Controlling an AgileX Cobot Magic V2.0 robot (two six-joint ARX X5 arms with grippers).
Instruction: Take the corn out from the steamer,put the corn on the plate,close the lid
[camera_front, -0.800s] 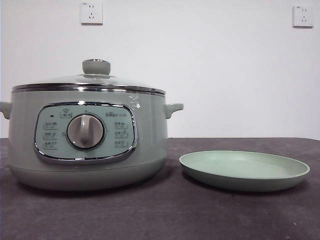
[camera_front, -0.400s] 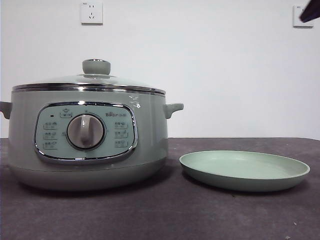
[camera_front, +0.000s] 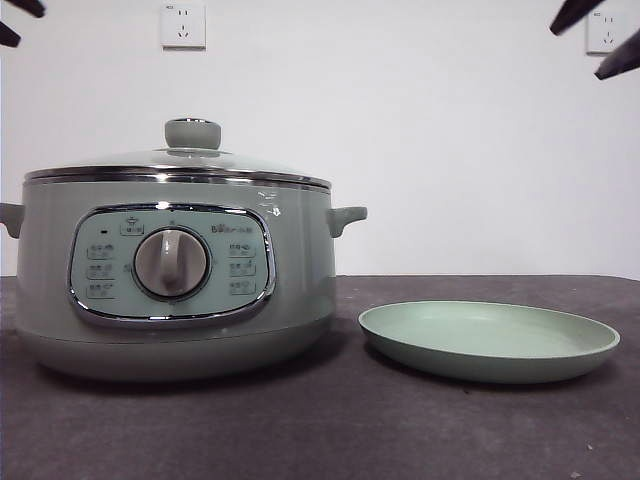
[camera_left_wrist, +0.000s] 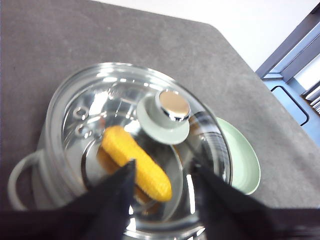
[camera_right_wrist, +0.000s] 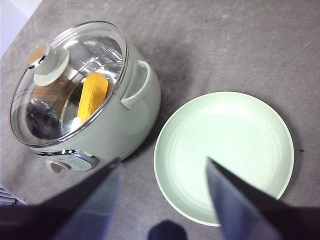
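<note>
Nearest to me on the dark table (camera_front: 330, 430) sit two things side by side: the steamer (camera_front: 175, 275) on the left, its control panel and dial (camera_front: 171, 263) facing me, and the plate (camera_front: 488, 340) on the right, just beside it but not touching. The plate is bare. On the steamer the lid (camera_front: 178, 165) sits in place, seated all the way round the rim, knob (camera_front: 192, 132) upright on top.

Through the glass from the left wrist camera I can see the corn (camera_left_wrist: 136, 162) lying inside the pot, under the lid, tilted across the bottom. My left gripper (camera_left_wrist: 162, 175) hangs above the steamer, jaws partly open with nothing between them, the knob just beyond the gap.

My right gripper (camera_right_wrist: 162, 167) hovers above the near edge of the plate, jaws also parted and holding nothing.

Further back, both arms show only as black tips at the top corners, against a white wall with two sockets (camera_front: 183, 25).
</note>
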